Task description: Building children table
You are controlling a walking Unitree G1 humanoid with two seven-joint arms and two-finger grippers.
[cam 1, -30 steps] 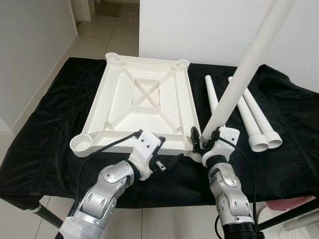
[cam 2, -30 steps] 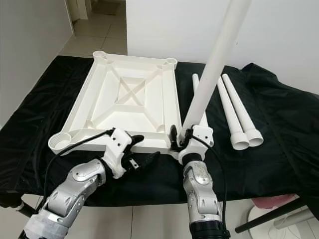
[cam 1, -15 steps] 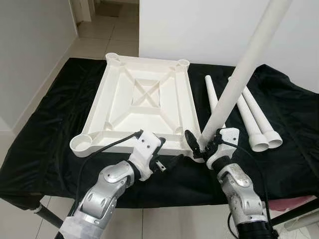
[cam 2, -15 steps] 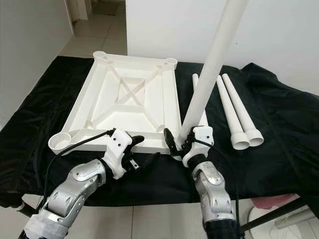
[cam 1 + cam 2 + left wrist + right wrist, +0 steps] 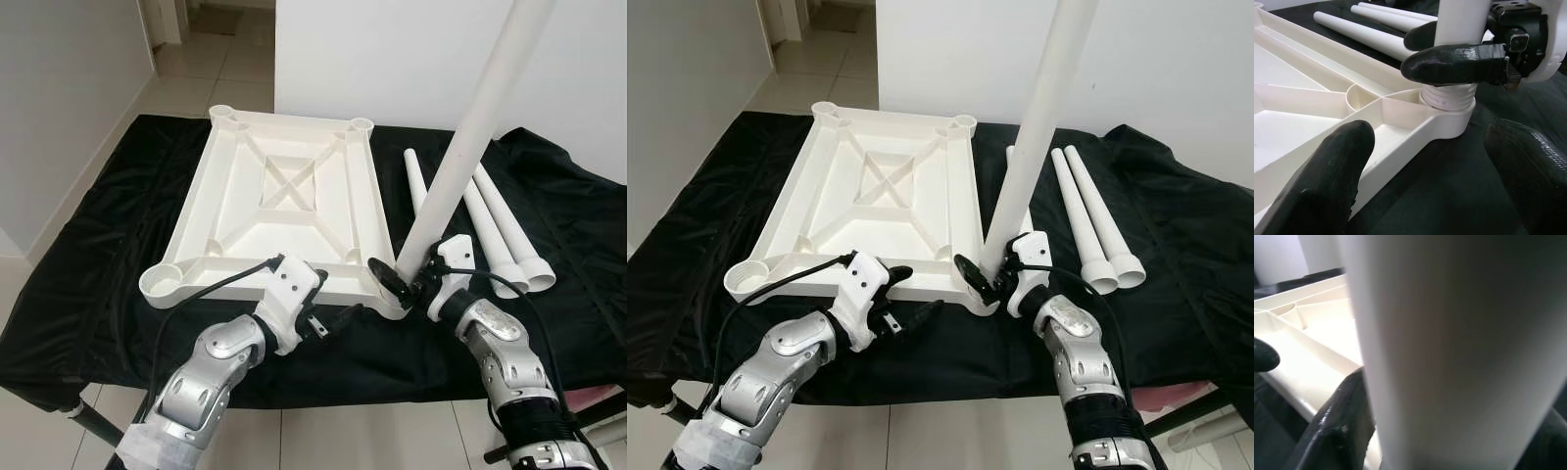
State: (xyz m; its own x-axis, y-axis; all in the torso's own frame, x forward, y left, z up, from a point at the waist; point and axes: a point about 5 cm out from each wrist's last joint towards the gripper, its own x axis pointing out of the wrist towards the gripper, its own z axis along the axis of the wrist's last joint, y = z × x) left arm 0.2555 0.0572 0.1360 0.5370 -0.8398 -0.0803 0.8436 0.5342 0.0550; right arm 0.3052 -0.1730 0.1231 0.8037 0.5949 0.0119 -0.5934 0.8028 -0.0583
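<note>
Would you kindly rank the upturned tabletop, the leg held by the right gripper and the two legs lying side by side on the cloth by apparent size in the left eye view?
1. Upturned tabletop, largest.
2. Leg in the right gripper; it runs out of frame and stands nearer the camera, so its rank is unsure.
3. The two lying legs look alike.

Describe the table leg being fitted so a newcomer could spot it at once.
On the black cloth lies an upside-down white tabletop. At its near right corner, the right gripper holds a white leg. It alone stands up; three spare legs lie flat beside it.
</note>
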